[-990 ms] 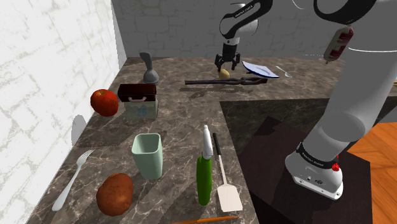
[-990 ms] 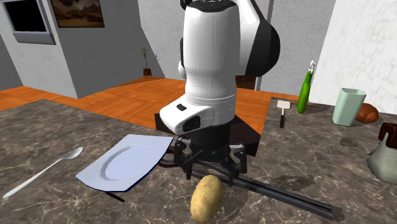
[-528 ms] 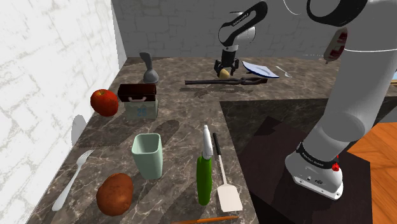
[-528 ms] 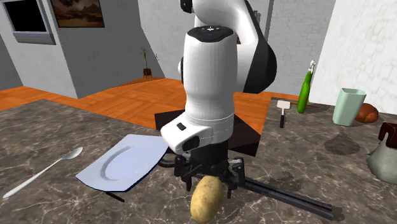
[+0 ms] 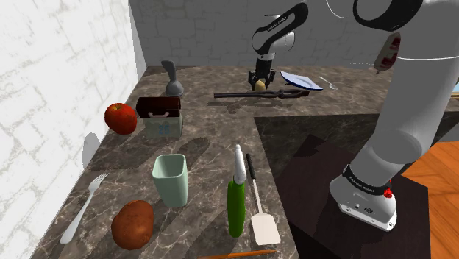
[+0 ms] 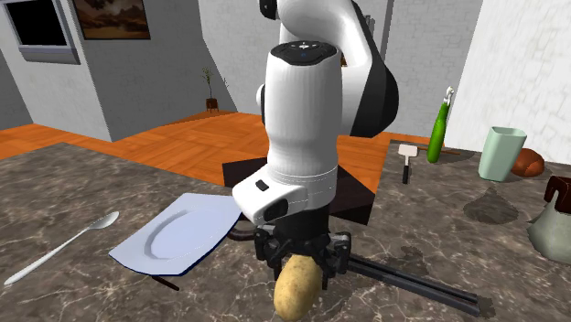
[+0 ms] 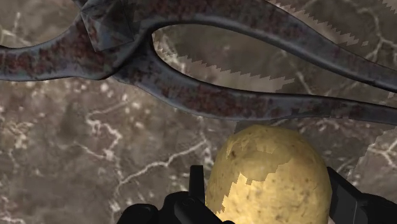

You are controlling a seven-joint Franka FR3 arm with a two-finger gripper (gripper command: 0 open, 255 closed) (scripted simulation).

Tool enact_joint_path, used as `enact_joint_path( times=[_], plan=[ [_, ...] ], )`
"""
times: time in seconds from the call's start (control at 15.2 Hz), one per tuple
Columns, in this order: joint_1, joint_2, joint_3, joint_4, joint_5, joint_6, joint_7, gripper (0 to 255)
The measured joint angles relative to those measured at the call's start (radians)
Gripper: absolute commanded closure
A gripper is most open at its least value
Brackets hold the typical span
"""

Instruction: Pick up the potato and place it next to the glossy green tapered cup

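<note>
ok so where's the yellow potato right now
In the shoulder view the yellow potato sits at the far end of the counter, right under the gripper, beside the dark rusty tongs and just left of the plate.

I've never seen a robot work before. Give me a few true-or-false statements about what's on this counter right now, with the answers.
1. The hand is down at the potato. True.
2. The pale green cup stands beside the plate. False: they are at opposite ends of the counter.
3. A red apple lies near the white wall. True.
4. The fork lies on the plate. False: it lies on the counter near the pale green cup.
5. A rusty dark tool lies close to the potato. True.
</note>
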Motion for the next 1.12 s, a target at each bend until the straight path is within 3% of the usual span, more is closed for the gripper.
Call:
enact_joint_path(
  times=[0.59, 1.12],
  plan=[
    [0.000, 0.000, 0.000, 0.000, 0.000, 0.000, 0.000, 255],
    [0.003, -0.046, -0.005, 0.035, -0.015, -0.081, 0.011, 255]
  ],
)
